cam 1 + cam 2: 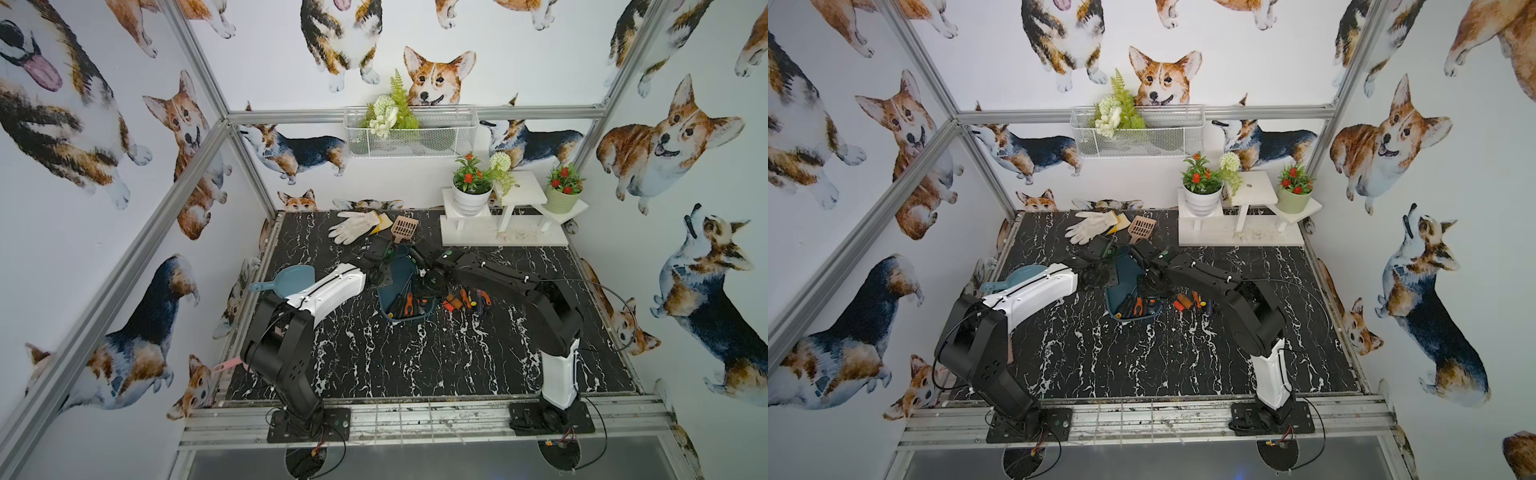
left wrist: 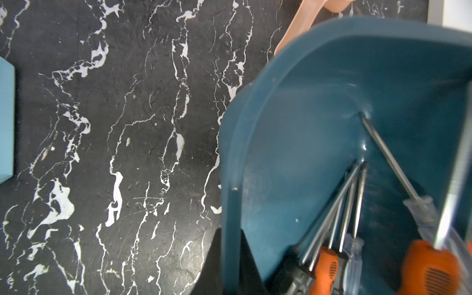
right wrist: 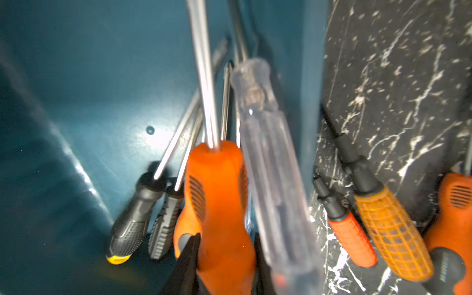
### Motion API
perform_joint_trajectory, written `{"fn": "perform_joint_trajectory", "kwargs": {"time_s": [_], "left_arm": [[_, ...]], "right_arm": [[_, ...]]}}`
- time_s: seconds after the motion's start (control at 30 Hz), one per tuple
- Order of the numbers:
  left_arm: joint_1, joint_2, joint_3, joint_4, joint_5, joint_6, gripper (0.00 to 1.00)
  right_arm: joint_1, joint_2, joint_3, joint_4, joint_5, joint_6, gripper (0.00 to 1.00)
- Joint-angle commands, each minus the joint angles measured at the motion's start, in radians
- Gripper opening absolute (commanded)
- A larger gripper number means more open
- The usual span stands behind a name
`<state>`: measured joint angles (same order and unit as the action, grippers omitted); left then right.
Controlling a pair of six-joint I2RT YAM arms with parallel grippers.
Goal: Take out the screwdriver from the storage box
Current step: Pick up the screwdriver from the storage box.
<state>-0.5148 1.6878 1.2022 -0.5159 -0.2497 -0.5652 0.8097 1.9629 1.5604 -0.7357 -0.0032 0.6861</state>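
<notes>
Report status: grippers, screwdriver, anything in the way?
Left gripper shut on storage box rim. Right gripper shut on orange screwdriver handle, not yet out of the box. Clear-handled screwdriver lies tight alongside it.

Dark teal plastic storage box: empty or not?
Not empty. The dark teal plastic storage box holds two black-handled screwdrivers; the right gripper clasps an orange-handled screwdriver inside it.

Bright, even light in both top views; wrist views blur, glare on storage box (image 3: pixel 153 138).
</notes>
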Motion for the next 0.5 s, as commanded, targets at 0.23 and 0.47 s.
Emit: {"fn": "perform_joint_trajectory", "kwargs": {"time_s": [0.23,0.47], "left_arm": [[0.003,0.017,0.015,-0.029,0.003,-0.001,0.00],[0.006,0.027,0.019,-0.030,0.004,0.000,0.00]], "right_arm": [[-0.015,-0.028,0.016,-0.017,-0.047,-0.008,0.00],[-0.024,-0.090,-0.013,-0.010,-0.048,-0.027,0.00]]}}
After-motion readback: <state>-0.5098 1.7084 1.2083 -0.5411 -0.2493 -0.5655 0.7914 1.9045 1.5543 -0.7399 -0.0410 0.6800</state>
